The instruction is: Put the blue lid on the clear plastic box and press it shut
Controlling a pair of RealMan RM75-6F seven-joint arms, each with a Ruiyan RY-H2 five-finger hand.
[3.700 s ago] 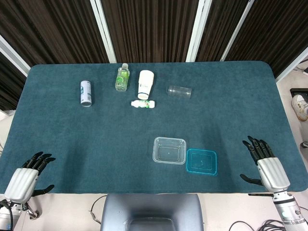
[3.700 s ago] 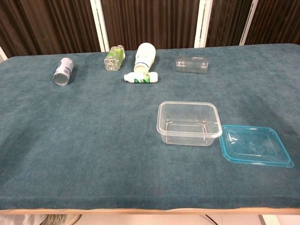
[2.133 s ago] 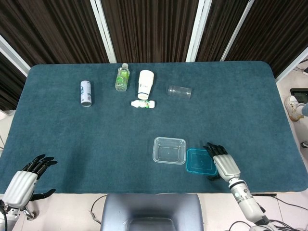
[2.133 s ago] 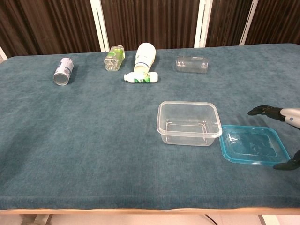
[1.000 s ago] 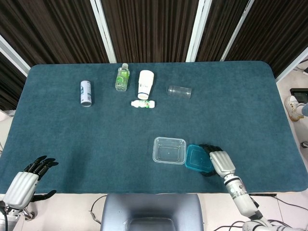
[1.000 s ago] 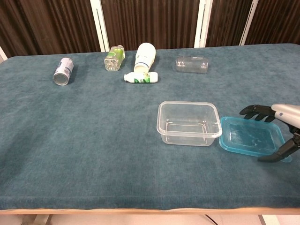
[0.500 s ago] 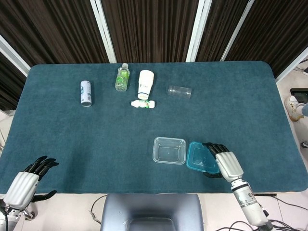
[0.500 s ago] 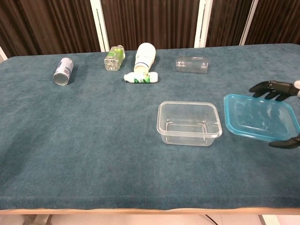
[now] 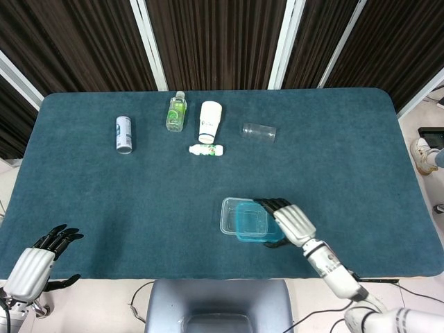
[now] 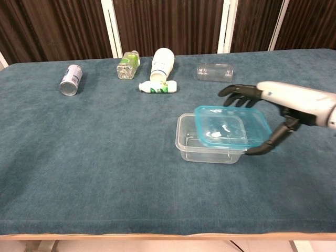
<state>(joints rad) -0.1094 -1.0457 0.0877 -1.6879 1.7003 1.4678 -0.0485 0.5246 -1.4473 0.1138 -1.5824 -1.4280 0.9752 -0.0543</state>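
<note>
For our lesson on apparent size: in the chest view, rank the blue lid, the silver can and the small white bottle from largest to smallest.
1. blue lid, though nearest the camera
2. silver can
3. small white bottle, close to the can in size

Two bottles [image 9: 177, 112] [image 9: 207, 149], one can [image 9: 123, 134], cup [image 9: 209, 121], jar [image 9: 259, 132], box [image 9: 233, 216], lid [image 9: 255, 223]

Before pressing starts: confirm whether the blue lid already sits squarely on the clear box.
No: the blue lid, held by the right hand, overhangs the clear box to the right.
</note>
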